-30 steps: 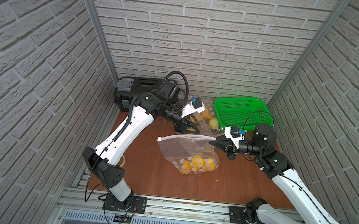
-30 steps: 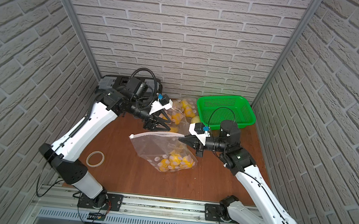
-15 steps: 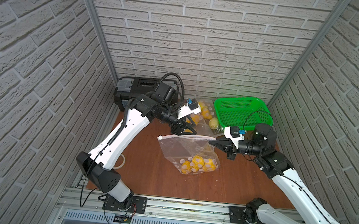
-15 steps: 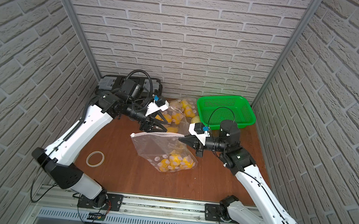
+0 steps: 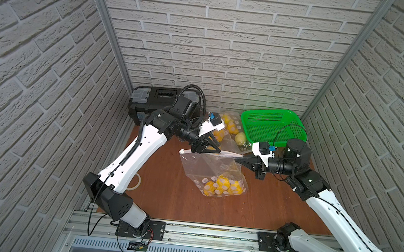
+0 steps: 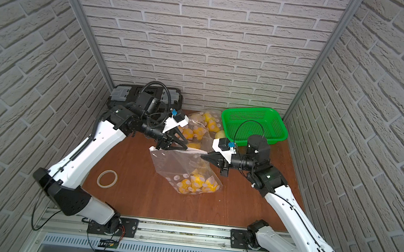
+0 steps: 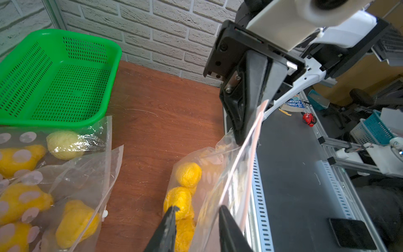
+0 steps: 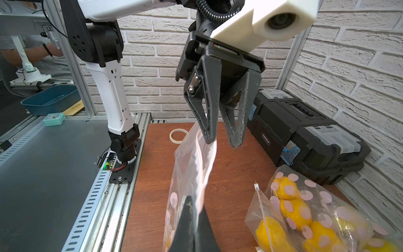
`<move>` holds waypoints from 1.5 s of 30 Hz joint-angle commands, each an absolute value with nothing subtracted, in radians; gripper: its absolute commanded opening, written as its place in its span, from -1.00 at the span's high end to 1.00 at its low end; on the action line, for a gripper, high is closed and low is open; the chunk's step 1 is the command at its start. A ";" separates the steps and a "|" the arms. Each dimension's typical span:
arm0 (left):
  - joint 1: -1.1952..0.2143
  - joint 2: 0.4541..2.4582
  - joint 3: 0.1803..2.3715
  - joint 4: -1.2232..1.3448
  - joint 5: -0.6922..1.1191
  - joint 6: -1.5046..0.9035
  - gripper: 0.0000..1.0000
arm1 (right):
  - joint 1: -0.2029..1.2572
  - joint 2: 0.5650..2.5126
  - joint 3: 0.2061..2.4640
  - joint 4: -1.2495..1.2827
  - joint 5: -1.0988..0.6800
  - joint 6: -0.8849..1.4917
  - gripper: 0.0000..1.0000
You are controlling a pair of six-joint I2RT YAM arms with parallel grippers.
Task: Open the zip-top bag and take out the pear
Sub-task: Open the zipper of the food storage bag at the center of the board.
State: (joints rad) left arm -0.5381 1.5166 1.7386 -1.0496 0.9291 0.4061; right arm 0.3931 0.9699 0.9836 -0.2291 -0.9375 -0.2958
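A clear zip-top bag (image 5: 211, 166) (image 6: 179, 164) with pale dots hangs above the brown table, several yellow pears (image 5: 220, 185) (image 7: 188, 174) in its bottom. My right gripper (image 5: 236, 160) (image 8: 192, 201) is shut on the right end of the bag's top strip and holds it up. My left gripper (image 5: 206, 150) (image 7: 197, 212) is at the middle of that strip, jaws open with a narrow gap. In the left wrist view one wall of the bag runs between the two fingers. In the right wrist view the left gripper (image 8: 222, 141) has one finger touching the strip.
A green basket (image 5: 272, 123) stands at the back right, a black toolbox (image 5: 148, 98) at the back left. More bags of yellow fruit (image 5: 228, 129) lie between them, behind the held bag. A tape roll (image 6: 107, 178) lies on the table at the left.
My left gripper has moved only slightly, forward and down, at the held bag's top strip, and its jaws have narrowed. The right gripper has kept still with the bag.
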 commanded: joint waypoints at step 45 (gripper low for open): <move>-0.441 1.303 1.525 -1.082 0.154 -0.278 1.00 | 0.417 1.166 1.060 -0.118 -0.549 0.118 -0.05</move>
